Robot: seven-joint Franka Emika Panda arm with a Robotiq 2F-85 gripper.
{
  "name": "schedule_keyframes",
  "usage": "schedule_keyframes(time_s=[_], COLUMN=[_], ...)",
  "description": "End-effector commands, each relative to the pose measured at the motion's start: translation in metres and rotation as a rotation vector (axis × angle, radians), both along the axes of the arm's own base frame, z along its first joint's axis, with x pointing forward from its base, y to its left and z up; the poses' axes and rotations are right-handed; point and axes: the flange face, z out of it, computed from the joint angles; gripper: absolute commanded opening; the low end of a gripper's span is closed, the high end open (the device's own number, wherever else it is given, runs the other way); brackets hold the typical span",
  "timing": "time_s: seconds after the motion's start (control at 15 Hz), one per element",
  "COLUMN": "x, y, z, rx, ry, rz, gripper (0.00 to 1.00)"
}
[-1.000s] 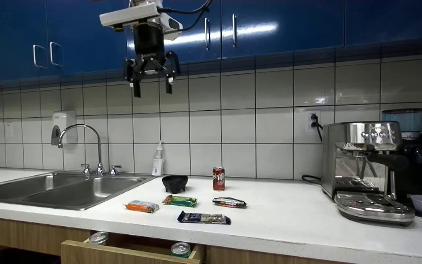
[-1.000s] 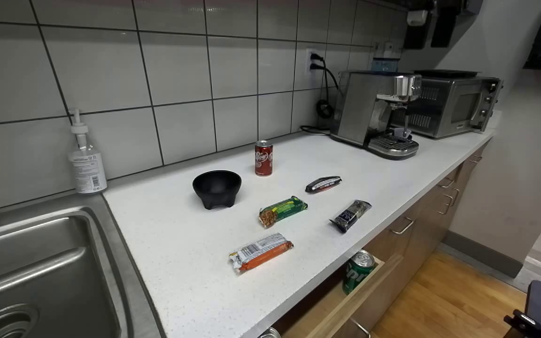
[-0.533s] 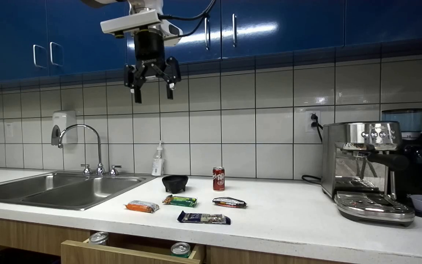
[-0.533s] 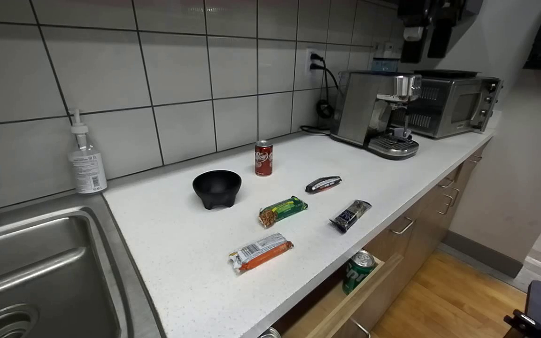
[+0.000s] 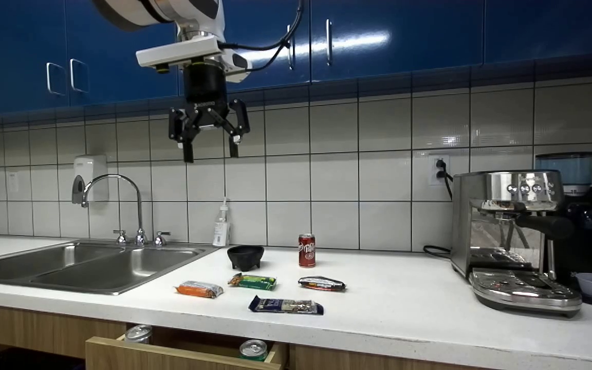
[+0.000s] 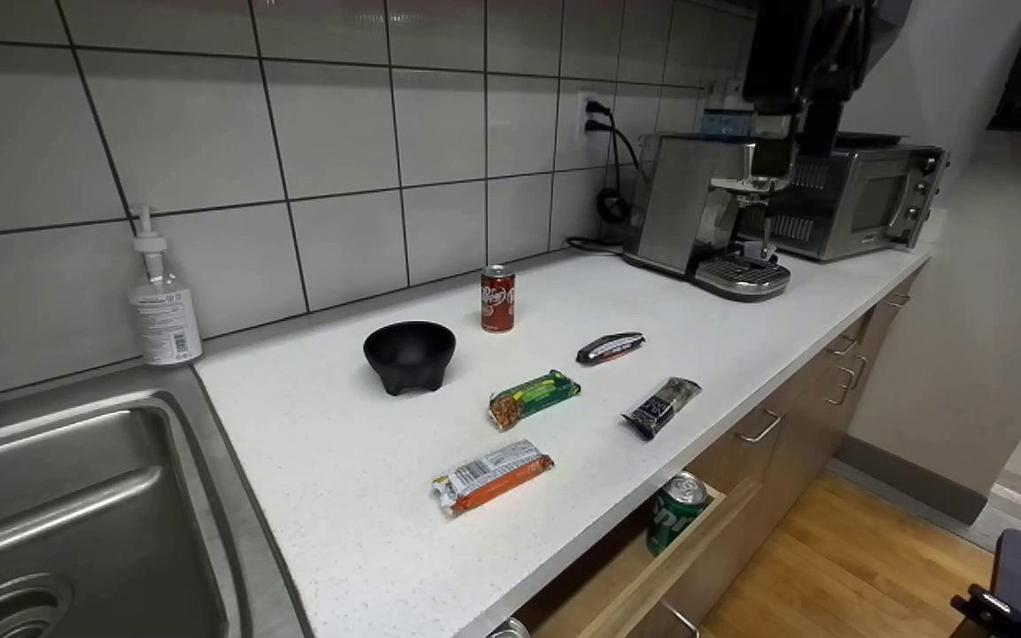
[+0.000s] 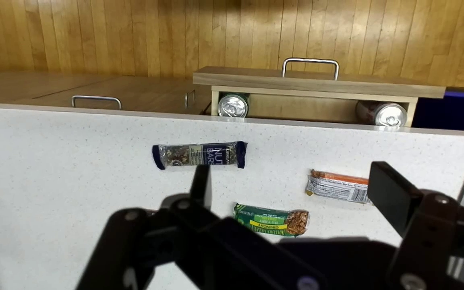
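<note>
My gripper [image 5: 211, 155] hangs high above the counter, fingers pointing down and spread wide, with nothing between them. The wrist view has a green granola bar [image 7: 272, 219] and an orange-and-silver bar [image 7: 338, 187] below the jaws; one finger partly covers the orange one. A dark-blue nut bar [image 7: 199, 155] lies nearer the counter's front edge. In both exterior views a black-wrapped bar [image 6: 610, 347], a black footed bowl [image 6: 409, 359] and an upright red soda can [image 6: 498, 299] stand or lie farther back. The gripper touches none of them.
Below the counter a drawer [image 5: 183, 354] is pulled out, with a green can [image 6: 677, 509] and another can [image 7: 391, 114] inside. A sink [image 5: 116, 288] with faucet [image 5: 139, 205], a pump bottle [image 6: 165, 310], an espresso machine [image 5: 512, 236] and blue wall cabinets [image 5: 404, 41] surround the area.
The arm and gripper have come down over the last second, with a slight shift left in an exterior view. The fingers stay spread. The objects on the counter have not moved.
</note>
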Motion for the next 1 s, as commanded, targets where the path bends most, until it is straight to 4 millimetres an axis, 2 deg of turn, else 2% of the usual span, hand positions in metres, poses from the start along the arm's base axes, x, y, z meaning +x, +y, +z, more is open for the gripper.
schedule_keyframes(time_s=[0.0,0.93], x=[-0.006,-0.032], y=[0.006,0.019], z=[-0.014,-0.071], rx=[-0.014,-0.018], ry=[-0.001,0.040], rz=[0.036,0.069], gripper=[1.00,1.00])
